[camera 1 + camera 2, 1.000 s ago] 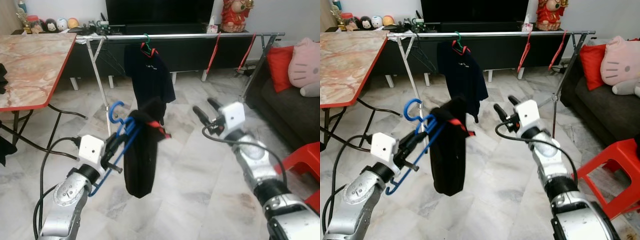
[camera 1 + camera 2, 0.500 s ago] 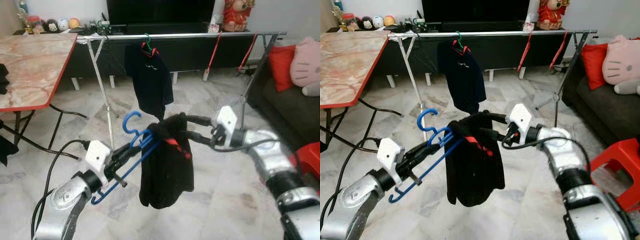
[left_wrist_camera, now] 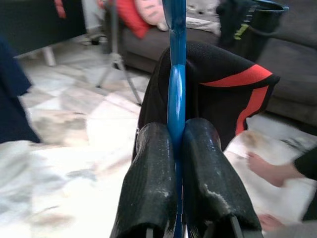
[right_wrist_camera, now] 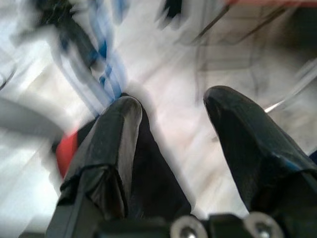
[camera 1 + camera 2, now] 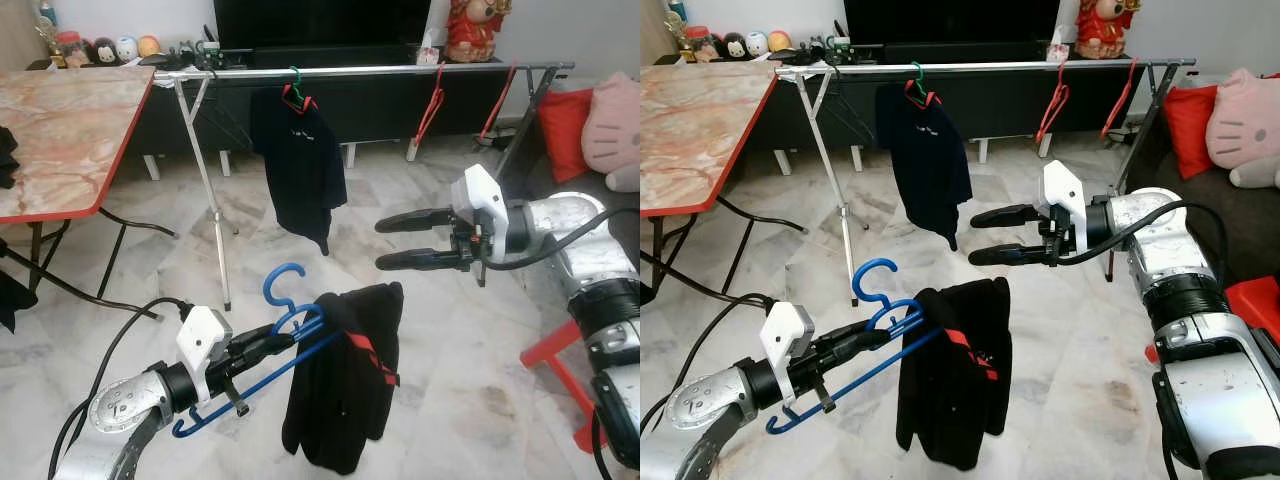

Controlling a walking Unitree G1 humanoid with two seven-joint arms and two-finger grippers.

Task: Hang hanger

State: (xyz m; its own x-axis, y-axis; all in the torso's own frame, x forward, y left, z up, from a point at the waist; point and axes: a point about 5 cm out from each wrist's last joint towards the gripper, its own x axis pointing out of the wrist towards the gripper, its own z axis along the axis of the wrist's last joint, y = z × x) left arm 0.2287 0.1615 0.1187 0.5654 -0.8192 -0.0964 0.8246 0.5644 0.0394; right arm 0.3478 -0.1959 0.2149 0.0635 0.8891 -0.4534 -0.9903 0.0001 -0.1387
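the blue hanger (image 5: 262, 345) was clamped edge-on between the closed fingers of the left pincer (image 3: 177, 168), gripped on its upper shoulder so that the hook (image 5: 283, 280) stayed free and pointed upward toward the rail. a black garment with a red stripe (image 5: 345, 385) was draped over the hanger's far end and hung clear of the marble floor (image 5: 450, 380), which judged by the grip kept the load balanced away from the fingers. the right pincer (image 5: 382, 245) was held level above and beyond the garment, its two fingers spread well apart with nothing between them; this placement was judged to keep it clear of the cloth while remaining available to steady it. the silver clothes rail (image 5: 400, 71) stood well apart from the hanger, across the room in front of the dark tv cabinet, with a dark shirt (image 5: 300, 165) already hung on it from a green hook. open rail between that shirt and two red hangers (image 5: 430, 100) was judged the likely target. the red-edged bench (image 5: 60, 130) stood to the left, uninvolved.
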